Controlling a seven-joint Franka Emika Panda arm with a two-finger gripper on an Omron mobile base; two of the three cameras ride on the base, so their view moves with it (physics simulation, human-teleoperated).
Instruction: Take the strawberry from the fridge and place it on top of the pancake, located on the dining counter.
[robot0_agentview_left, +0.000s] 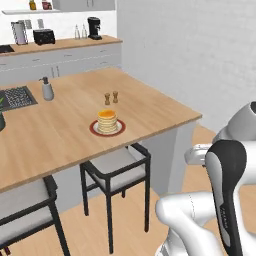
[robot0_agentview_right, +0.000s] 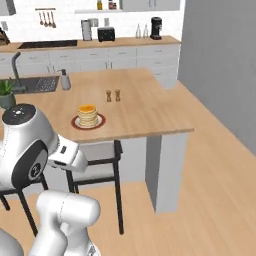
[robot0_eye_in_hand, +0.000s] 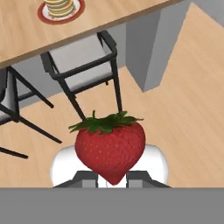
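In the hand view the strawberry (robot0_eye_in_hand: 110, 151) sits at the lower centre of the frame, its green leaves pointing up and its red tip down between the two dark finger tips of the end effector (robot0_eye_in_hand: 112, 178). The tips stand close on either side of the berry's point, clamped on the strawberry. Behind the fruit the view looks down on the pale wooden floor (robot0_eye_in_hand: 183, 100), a dark-framed chair (robot0_eye_in_hand: 83, 65) with a grey seat tucked under the table edge, and, at the upper left, the pancake (robot0_eye_in_hand: 60, 7) on its red plate.

In the left base view the dining counter, a table (robot0_agentview_left: 65, 130) with a light wooden top, spans the left and middle of the frame. The pancake (robot0_agentview_left: 107, 121) rests on the red plate (robot0_agentview_left: 95, 131) near the table's front edge, with two small brown shakers (robot0_agentview_left: 111, 97) close together behind it and a grey soap dispenser (robot0_agentview_left: 47, 90) beside the dark sink (robot0_agentview_left: 19, 96) at the left edge. The white arm (robot0_agentview_left: 225, 180) rises at the lower right.

In the right base view the pancake (robot0_agentview_right: 88, 115) lies left of centre on the table (robot0_agentview_right: 145, 115), the shakers (robot0_agentview_right: 113, 95) just beyond it, and the arm (robot0_agentview_right: 30, 150) fills the lower left.
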